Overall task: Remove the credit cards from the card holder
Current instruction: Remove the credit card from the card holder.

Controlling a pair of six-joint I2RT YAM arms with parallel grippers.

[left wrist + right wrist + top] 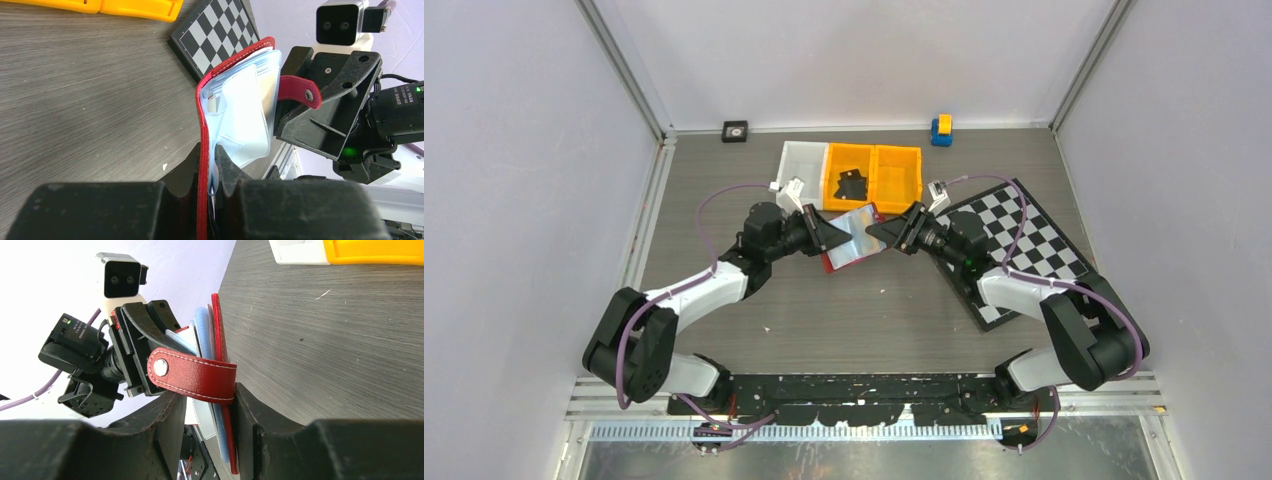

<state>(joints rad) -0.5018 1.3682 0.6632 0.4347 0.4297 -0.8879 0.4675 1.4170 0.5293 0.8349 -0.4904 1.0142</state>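
Note:
The red card holder [856, 238] hangs open above the table between my two grippers. My left gripper [829, 236] is shut on one edge, pinching the red cover [202, 130] and a pale blue sleeve [245, 120] between its fingers [210, 155]. My right gripper [886, 232] straddles the opposite edge. Its jaws stand open [207, 395], the cover leans on one finger, and a gap is left beside the other. The snap tab [195, 374] lies across those fingers. A pale tan credit card shows through a sleeve.
Two orange bins [874, 175] and a white bin [802, 170] stand behind the grippers, with a black item [852, 183] in the left orange one. A chequered board [1024, 240] lies under the right arm. A blue and yellow block [941, 129] sits at the back wall.

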